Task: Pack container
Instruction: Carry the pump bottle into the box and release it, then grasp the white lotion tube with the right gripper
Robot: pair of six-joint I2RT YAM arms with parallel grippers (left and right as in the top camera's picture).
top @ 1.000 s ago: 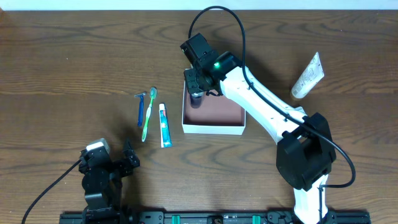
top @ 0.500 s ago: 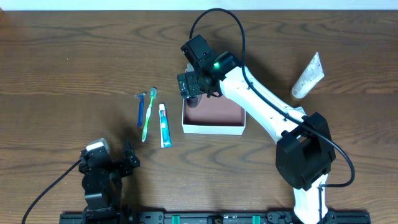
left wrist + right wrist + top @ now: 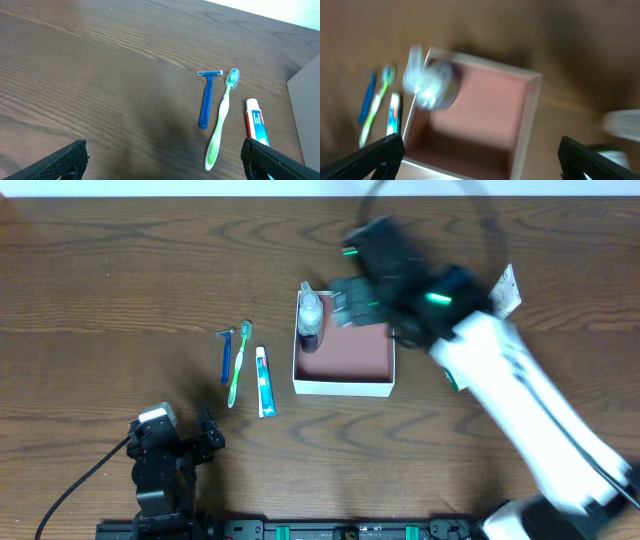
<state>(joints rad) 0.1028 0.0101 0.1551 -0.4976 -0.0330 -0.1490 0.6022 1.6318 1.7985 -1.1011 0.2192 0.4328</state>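
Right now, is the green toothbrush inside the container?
No, the green toothbrush lies on the table between the blue razor and the toothpaste tube, outside the container.

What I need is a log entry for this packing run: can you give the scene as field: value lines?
container: open white box, pink-brown inside
in container: small bottle, far-left corner
left of it: razor, toothbrush, toothpaste, side by side
right of it: white tube, partly hidden by right arm
right gripper: open, empty, blurred, over container
left gripper: open, empty
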